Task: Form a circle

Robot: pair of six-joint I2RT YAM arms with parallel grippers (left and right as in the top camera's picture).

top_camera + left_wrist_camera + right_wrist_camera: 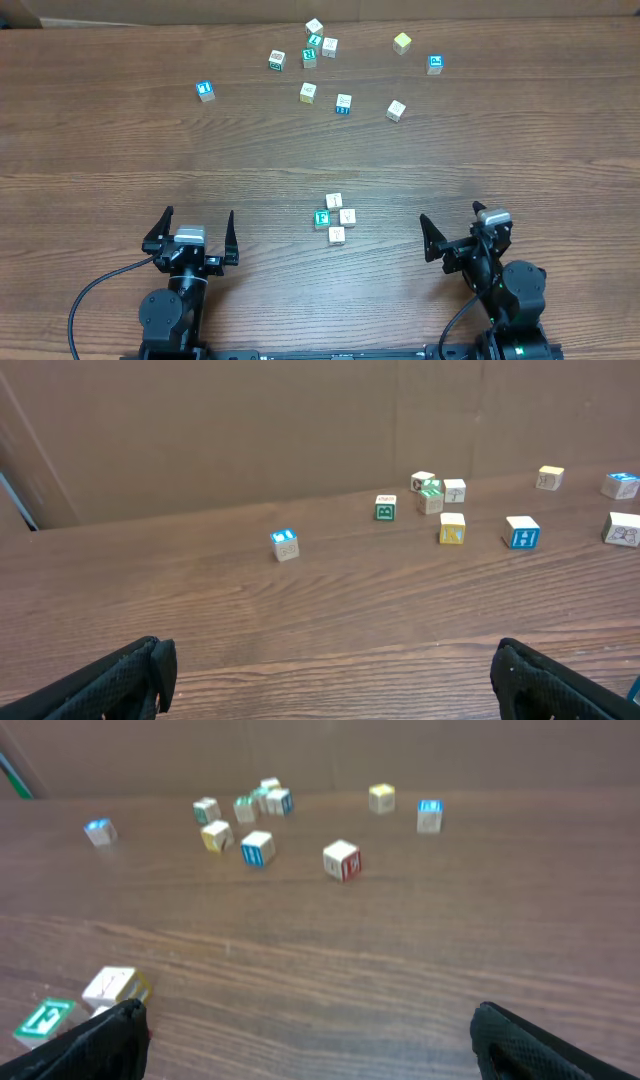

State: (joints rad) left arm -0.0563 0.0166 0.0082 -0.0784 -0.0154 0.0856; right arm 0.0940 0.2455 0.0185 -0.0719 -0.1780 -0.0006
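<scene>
On the near middle of the desk (120, 160), the circle (336, 218) sits as a tight four-cube ring with no real long axis, its green-faced cube (322, 218) on the left side. It lies between the left end effector (198, 220) and the right end effector (452, 225), both released with jaws spread wide and empty. The right one looks slightly nearer, the ring lying to its left, while the loose cubes (343, 103) are scattered well apart at the far side.

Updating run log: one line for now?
left gripper open, empty | right gripper open, empty | circle: four cubes | loose cubes beyond
</scene>
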